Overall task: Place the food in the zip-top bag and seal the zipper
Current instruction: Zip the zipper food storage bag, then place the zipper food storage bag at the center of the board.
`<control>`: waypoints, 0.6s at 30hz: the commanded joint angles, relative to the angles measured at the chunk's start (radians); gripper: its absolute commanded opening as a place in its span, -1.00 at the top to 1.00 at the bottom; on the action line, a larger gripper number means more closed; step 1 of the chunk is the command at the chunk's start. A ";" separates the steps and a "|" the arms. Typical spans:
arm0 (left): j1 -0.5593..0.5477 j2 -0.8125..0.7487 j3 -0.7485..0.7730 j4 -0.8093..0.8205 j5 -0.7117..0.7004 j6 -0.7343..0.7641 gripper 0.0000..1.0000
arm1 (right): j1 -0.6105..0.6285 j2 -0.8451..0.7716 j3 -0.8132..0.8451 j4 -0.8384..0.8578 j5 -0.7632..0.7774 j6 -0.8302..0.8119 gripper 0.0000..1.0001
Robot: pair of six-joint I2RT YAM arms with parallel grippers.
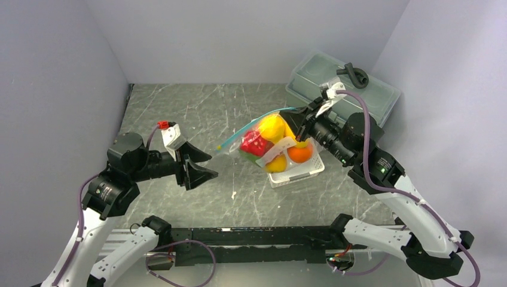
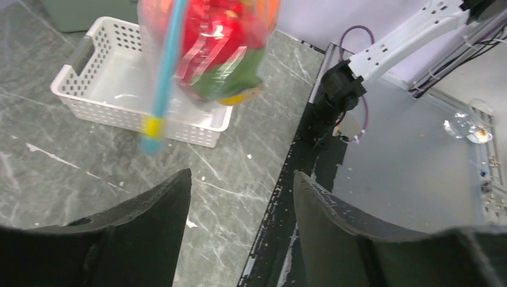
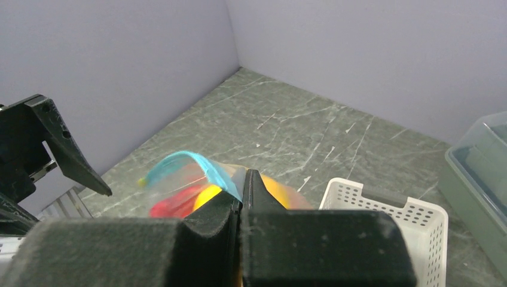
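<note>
Clear floppy zip-top bag (image 1: 239, 142), bottom-heavy with food (image 1: 272, 127), hangs above the white basket (image 1: 296, 174) from your right tool (image 1: 299, 127), clamped on the teal zipper (image 1: 251, 124). Your left tool (image 1: 212, 165) gapes empty; I'd grab the zipper's stiffer free end.

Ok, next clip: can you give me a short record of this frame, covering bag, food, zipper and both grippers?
bag: zip-top bag hangs from the right gripper, over the white basket
food: red pepper and yellow lemon inside the bag
zipper: teal zipper pinched by the right gripper; cannot tell if it is sealed
left gripper: left gripper open, empty, apart from the bag
background: lidded box at back right
</note>
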 commanded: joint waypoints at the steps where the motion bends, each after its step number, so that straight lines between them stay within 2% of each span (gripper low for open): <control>1: -0.001 -0.007 0.013 -0.002 -0.079 -0.012 -0.46 | -0.003 0.026 0.078 0.064 -0.018 -0.023 1.00; 3: -0.001 -0.009 0.014 0.000 -0.105 -0.015 -0.62 | -0.003 0.039 0.085 0.048 -0.031 -0.027 1.00; 5: -0.001 -0.011 0.016 0.005 -0.128 -0.019 -0.86 | -0.003 0.046 0.089 0.038 -0.048 -0.031 1.00; 8: -0.001 -0.013 0.021 0.007 -0.167 -0.023 -0.97 | -0.003 0.062 0.094 0.024 -0.071 -0.036 1.00; 18: -0.001 -0.006 0.044 0.019 -0.188 -0.018 -0.99 | -0.003 0.147 0.147 -0.052 -0.198 -0.051 1.00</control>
